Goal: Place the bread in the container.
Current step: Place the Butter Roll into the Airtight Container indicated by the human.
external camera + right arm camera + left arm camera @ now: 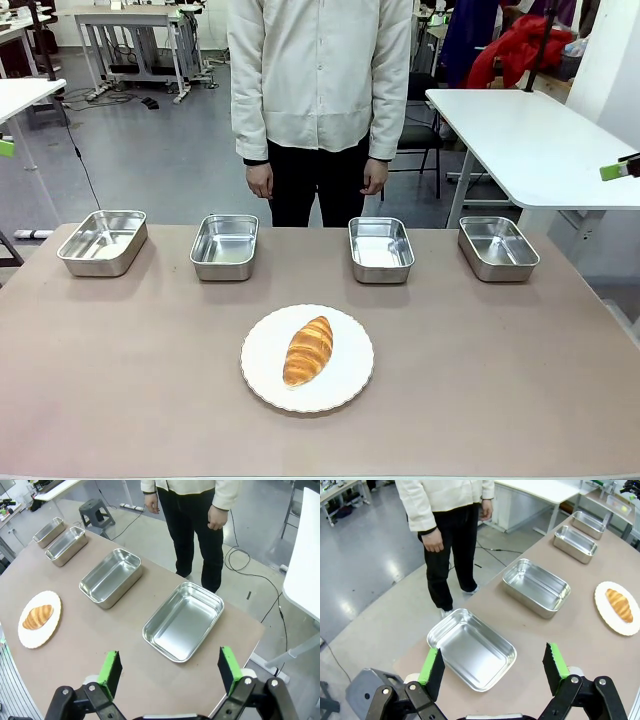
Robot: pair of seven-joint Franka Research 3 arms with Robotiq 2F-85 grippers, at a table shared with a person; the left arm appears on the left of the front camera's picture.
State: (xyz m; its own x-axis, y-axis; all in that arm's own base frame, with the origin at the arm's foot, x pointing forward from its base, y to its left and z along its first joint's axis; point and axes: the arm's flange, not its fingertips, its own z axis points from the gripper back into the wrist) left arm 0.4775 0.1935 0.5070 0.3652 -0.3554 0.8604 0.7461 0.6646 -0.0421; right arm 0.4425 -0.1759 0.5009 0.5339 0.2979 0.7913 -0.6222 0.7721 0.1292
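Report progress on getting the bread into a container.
Nothing is done yet: the golden-brown ridged croissant-shaped bread lies on the round white scalloped plate. All four shiny rectangular steel pans are empty. Nothing is in hand: the left gripper and right gripper are open, away from it. Left: grasp, carry, place.

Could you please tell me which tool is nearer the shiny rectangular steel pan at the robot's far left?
Left. The left tool is held high, off to the side of that pan; the right tool hangs by the identical pan at the row's opposite end.
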